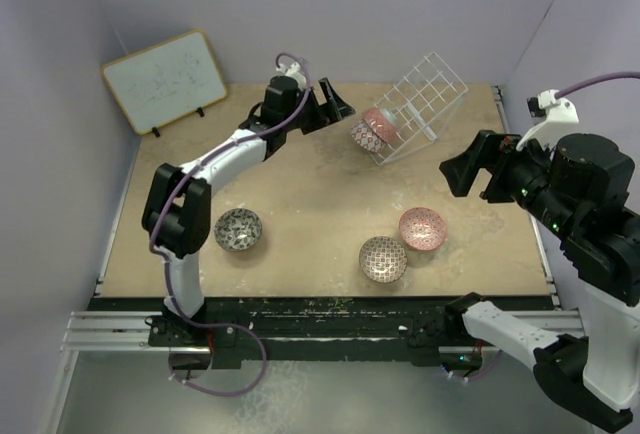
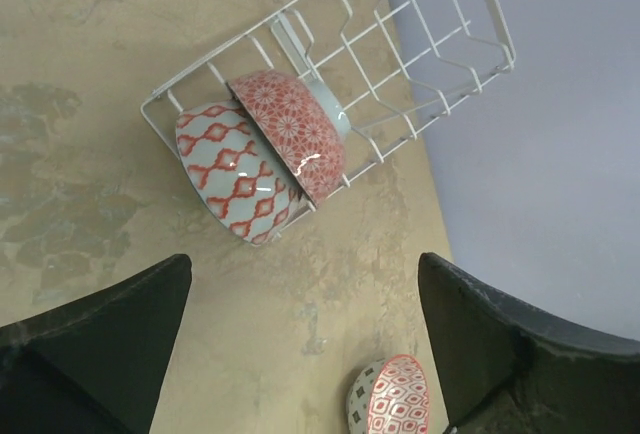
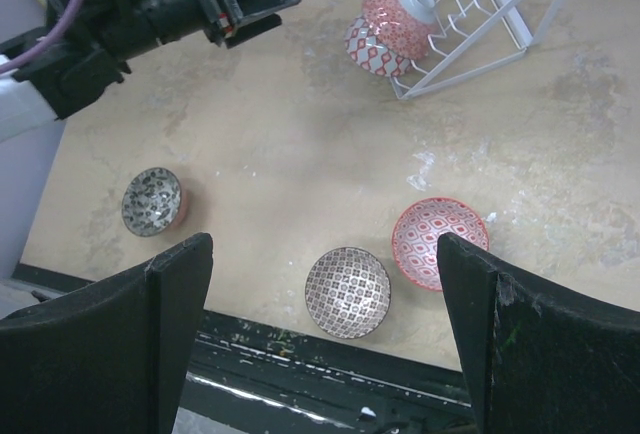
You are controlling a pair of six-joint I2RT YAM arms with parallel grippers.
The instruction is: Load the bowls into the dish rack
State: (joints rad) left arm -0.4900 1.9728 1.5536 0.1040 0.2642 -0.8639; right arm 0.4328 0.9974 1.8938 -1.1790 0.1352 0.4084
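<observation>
Two bowls already sit in the dish rack point(image 2: 420, 34) at the far side of the table point(image 1: 300, 184). A red-flowered bowl point(image 2: 295, 124) stands on edge, tucked against a white bowl with red lattice point(image 2: 235, 179). Both lean on the wires at the low front corner, which is where the rack's tilt would let them settle.

The left claw point(image 2: 305, 274) hovers just short of them, its fingers spread wide with nothing between, so it grips nothing and stands clear of the wires.

Three bowls wait upright on the table nearer the arms. A dark speckled bowl point(image 1: 238, 229) is off to the left, and a brown lattice bowl point(image 1: 383, 259) and a pink bowl point(image 1: 422, 227) sit just beside each other on the right. The right claw point(image 3: 325, 252) hangs high to the right of that pair, also spread open and empty, and has yet to turn down and move over either.

I'd judge the job a bit under half done. With those two so close, a finger could easily nudge the neighbour.
</observation>
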